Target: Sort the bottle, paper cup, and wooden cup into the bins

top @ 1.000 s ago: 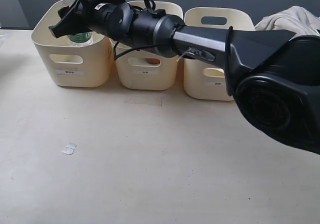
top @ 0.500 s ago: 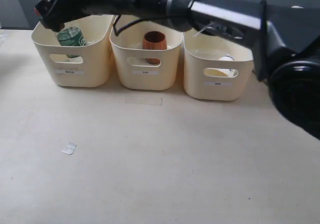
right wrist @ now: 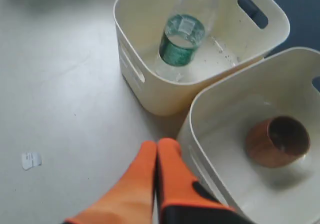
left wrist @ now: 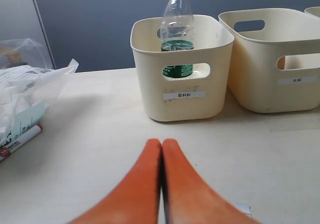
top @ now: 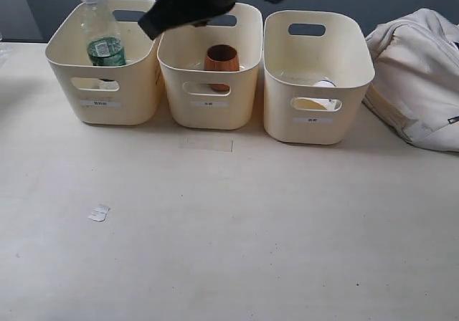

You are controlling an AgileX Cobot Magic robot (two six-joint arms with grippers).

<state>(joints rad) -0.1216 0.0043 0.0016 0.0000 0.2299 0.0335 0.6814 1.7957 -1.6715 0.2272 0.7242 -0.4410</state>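
Since a moment ago we have let go the bottle (top: 100, 38) and lifted our right tool (right wrist: 157, 149) clear, both tools closed empty; sorting looks finished, so next we retract.

bins (left wrist: 182, 74) front labels | printed, too small to read

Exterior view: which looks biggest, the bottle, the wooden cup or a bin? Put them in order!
1. A bin, for example the right-hand bin: widest and bulkiest.
2. The bottle: tall, poking above its bin's rim.
3. The wooden cup: smallest, sitting inside the middle bin.
All three stand about equally far from the camera, so the order seems fair.
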